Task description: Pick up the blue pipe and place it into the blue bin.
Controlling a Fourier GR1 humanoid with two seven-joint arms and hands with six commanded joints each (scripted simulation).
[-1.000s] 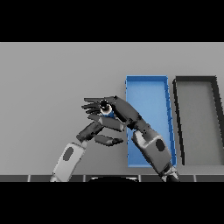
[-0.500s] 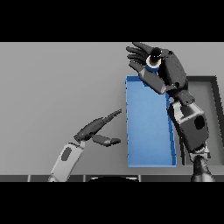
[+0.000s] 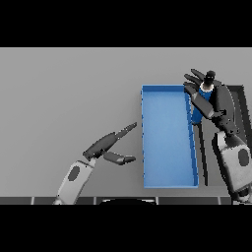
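Note:
My right hand (image 3: 219, 101) is curled round the blue pipe (image 3: 198, 113), which stands roughly upright with its dark end poking out above the fingers. Hand and pipe are over the far right wall of the blue bin (image 3: 166, 147), between it and the dark bin. The blue bin is a long open tray right of the table's middle, with nothing lying in it. My left hand (image 3: 105, 144) hovers left of the bin's near half, fingers straight and pointing toward the bin.
A dark grey bin (image 3: 245, 100) stands right beside the blue one, largely covered by my right forearm (image 3: 235, 160). Grey table (image 3: 64, 93) stretches out to the left and far side.
My right hand has carried the pipe to the right and nearer, from above the blue bin's far edge to its right wall. The left hand has barely moved.

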